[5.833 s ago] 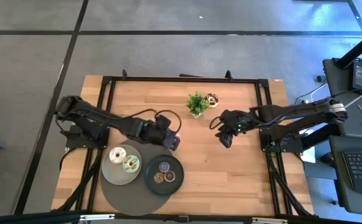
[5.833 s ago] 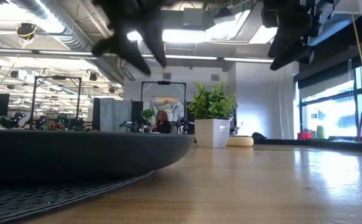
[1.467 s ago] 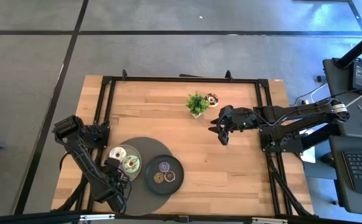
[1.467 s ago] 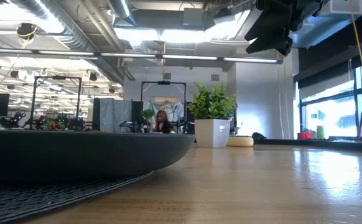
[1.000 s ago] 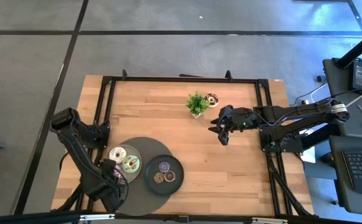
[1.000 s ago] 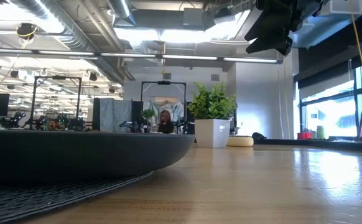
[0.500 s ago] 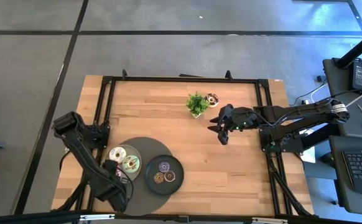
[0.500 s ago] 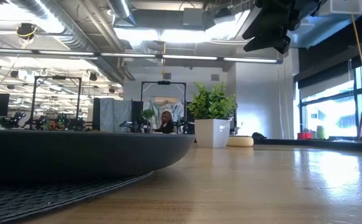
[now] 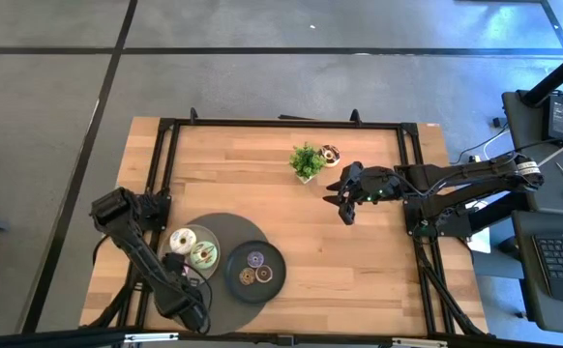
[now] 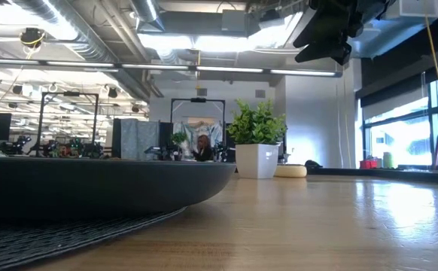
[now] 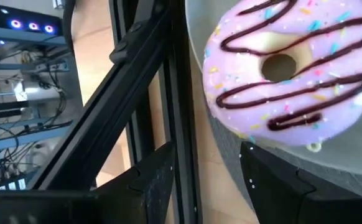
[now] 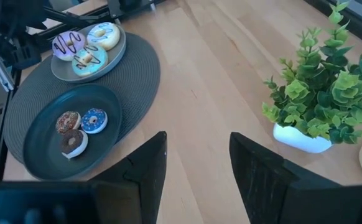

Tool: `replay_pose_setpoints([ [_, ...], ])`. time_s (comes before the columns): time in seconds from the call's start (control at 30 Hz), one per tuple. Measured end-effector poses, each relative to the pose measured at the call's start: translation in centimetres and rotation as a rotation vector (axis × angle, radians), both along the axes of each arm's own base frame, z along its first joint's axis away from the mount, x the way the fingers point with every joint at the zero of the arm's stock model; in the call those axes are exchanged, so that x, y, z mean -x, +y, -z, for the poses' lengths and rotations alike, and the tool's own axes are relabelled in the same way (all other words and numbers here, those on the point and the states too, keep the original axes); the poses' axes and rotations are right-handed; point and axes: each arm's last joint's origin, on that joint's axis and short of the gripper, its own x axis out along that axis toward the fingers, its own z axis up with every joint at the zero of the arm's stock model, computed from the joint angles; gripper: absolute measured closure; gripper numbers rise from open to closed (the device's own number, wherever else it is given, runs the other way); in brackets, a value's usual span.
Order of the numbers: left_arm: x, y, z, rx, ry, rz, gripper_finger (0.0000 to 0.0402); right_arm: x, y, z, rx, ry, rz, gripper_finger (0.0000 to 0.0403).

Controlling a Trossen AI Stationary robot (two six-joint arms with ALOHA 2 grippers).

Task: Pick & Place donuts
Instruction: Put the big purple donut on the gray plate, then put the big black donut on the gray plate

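Note:
The pink donut with dark stripes (image 11: 280, 68), the cream donut (image 9: 180, 240) and the green donut (image 9: 204, 255) lie on the grey plate (image 12: 116, 53). Three tiny donuts (image 12: 76, 127) lie on the dark plate (image 9: 254, 271). The chocolate donut (image 9: 330, 153) lies on the table by the potted plant (image 9: 307, 160). My left gripper (image 11: 212, 180) is open and empty, low at the grey plate's near left rim, just short of the pink donut; it also shows in the high view (image 9: 173, 274). My right gripper (image 9: 344, 203) hangs open and empty above the table, right of the plant.
Both plates stand on a round dark woven mat (image 9: 199, 309) at the near left. The table's black frame rail (image 11: 162, 93) runs close by my left gripper. Bare wood (image 9: 359, 271) lies between the plates and the right arm.
My left arm has swung a long way back and down toward the table's near left corner, its gripper moving from beyond the plates to the grey plate's near left rim. The donuts lie where they were.

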Motion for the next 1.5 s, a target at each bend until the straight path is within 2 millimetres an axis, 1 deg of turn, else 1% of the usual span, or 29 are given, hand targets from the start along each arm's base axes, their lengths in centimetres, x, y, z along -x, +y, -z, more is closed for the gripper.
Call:
replay_pose_setpoints([
  [0.17, -0.3, -0.2, 1.1, -0.024, 0.019, -0.005, 0.0228, 0.0, 0.0, 0.0, 0.001, 0.000, 0.000, 0.0227],
  [0.63, -1.6, 0.7, 0.9, -0.038, -0.038, -0.015, 0.0230, 0.0, 0.0, 0.0, 0.000, 0.001, 0.000, 0.0227],
  [0.7, -1.7, 0.7, 0.0, -0.022, -0.077, -0.016, 0.0230, 0.0, 0.0, 0.0, -0.024, 0.000, 0.013, 0.0227],
  [0.77, -2.0, 0.9, -1.6, -0.016, -0.161, -0.006, 0.0230, 0.1, -0.3, 0.0, -0.083, 0.005, 0.056, 0.0227],
  [0.87, -2.5, 1.8, -4.4, -0.037, -0.374, 0.027, 0.0230, 0.3, -1.1, 0.0, -0.152, 0.046, 0.092, 0.0227],
  [0.93, -2.9, 2.6, -6.5, -0.050, -0.552, 0.088, 0.0230, 0.6, -1.8, 0.1, -0.144, 0.085, 0.111, 0.0227],
  [1.0, -3.2, 3.5, -8.3, -0.108, -0.747, 0.184, 0.0231, 0.8, -2.8, 0.1, -0.149, 0.110, 0.156, 0.0227],
  [1.1, -3.7, 4.6, -10.7, -0.250, -1.017, 0.365, 0.0230, 1.1, -4.9, 0.3, -0.171, 0.128, 0.265, 0.0227],
  [1.17, -4.0, 5.4, -12.1, -0.355, -1.128, 0.442, 0.0231, 1.3, -6.1, 0.5, -0.134, 0.145, 0.307, 0.0227],
  [1.27, -4.4, 6.5, -13.5, -0.467, -1.202, 0.502, 0.0230, 1.1, -7.1, 0.6, -0.065, 0.139, 0.360, 0.0227],
  [1.37, -5.0, 7.6, -14.0, -0.533, -1.195, 0.537, 0.0229, 0.4, -8.1, 1.0, -0.052, 0.129, 0.413, 0.0227],
  [1.43, -5.5, 8.2, -14.1, -0.555, -1.171, 0.549, 0.0227, -0.1, -8.9, 1.9, -0.054, 0.168, 0.438, 0.0227],
  [1.5, -6.0, 8.9, -14.1, -0.564, -1.151, 0.546, 0.0226, -0.4, -10.1, 3.2, -0.066, 0.235, 0.480, 0.0227],
])
